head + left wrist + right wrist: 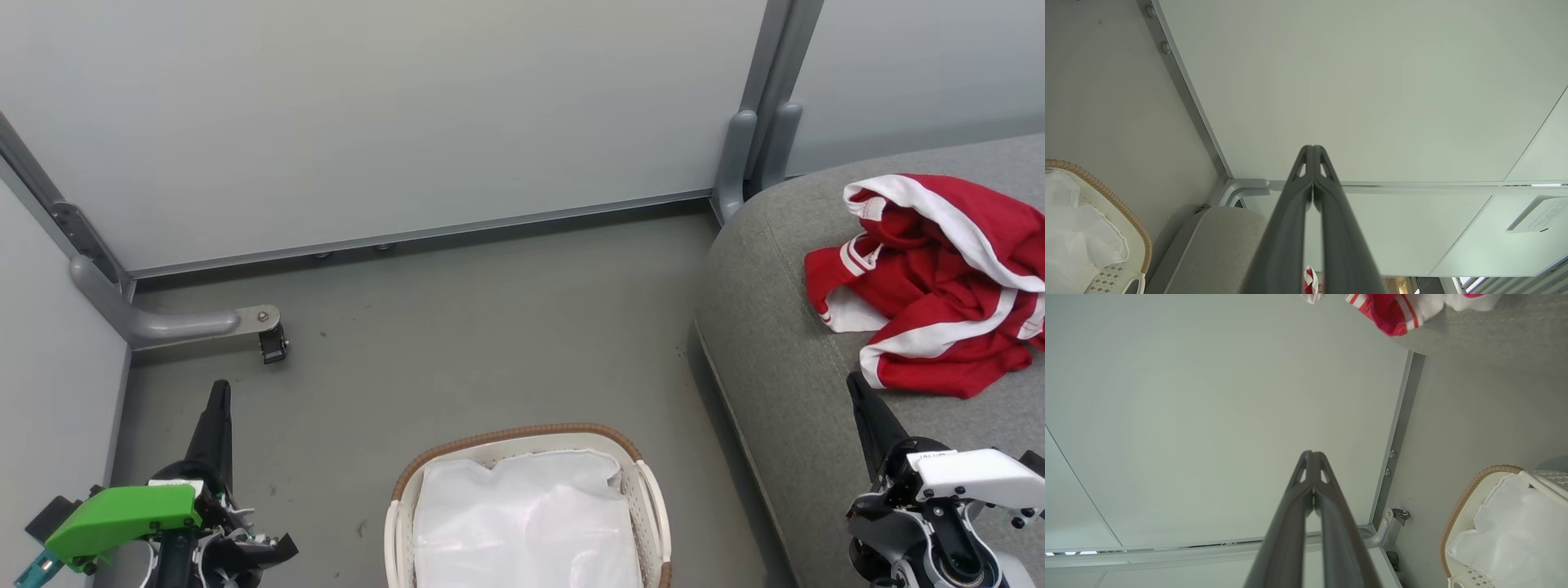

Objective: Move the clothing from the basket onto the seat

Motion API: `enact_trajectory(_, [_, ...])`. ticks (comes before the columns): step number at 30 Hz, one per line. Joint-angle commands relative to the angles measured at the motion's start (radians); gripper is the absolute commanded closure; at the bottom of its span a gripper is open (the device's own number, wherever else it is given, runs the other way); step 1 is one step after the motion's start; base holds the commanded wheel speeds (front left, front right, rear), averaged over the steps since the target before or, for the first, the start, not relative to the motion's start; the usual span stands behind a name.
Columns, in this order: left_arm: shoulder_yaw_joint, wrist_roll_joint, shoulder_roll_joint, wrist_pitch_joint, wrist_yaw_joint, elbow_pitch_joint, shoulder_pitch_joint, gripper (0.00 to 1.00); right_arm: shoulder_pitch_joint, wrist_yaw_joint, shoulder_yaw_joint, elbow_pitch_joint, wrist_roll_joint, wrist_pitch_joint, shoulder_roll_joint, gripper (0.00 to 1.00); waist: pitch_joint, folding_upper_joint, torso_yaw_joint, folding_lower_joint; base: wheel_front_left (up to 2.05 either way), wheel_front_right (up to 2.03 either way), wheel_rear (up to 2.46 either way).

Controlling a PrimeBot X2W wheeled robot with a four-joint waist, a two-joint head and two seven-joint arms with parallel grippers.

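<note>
Both grippers empty, fingers pressed together: left gripper [219, 400], right gripper [857, 390].
- Right gripper: over front edge of seat [767, 327].
- Just ahead of right gripper tip, not touching: clothing [931, 286], crumpled red-and-white heap lying on seat.
- Between grippers, nearer robot than both tips: basket [506, 437] on floor. Visible part holds white liner [522, 523] alone; near end cut off by frame.
- Step, as judged: transfer appears complete.
- Next move calls for check of hidden basket end. If garment found: part fingers, descend, pinch fabric, not liner.
</note>
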Motion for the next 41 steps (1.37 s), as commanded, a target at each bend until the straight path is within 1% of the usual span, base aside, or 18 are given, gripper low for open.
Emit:
enact_trajectory(1, [0.002,-0.001,0.007,0.004,-0.005,-0.002,-0.013,1.00,-0.008,0.000,-0.002,-0.004,0.004,0.003,-0.006,1.00,0.000,0.0000,0.000,0.0000,0.00,0.00,0.00])
enact_trajectory(41, [0.002,-0.001,0.007,0.004,-0.005,-0.002,-0.013,1.00,-0.008,0.000,-0.002,-0.004,0.004,0.003,-0.006,1.00,0.000,0.0000,0.000,0.0000,0.00,0.00,0.00])
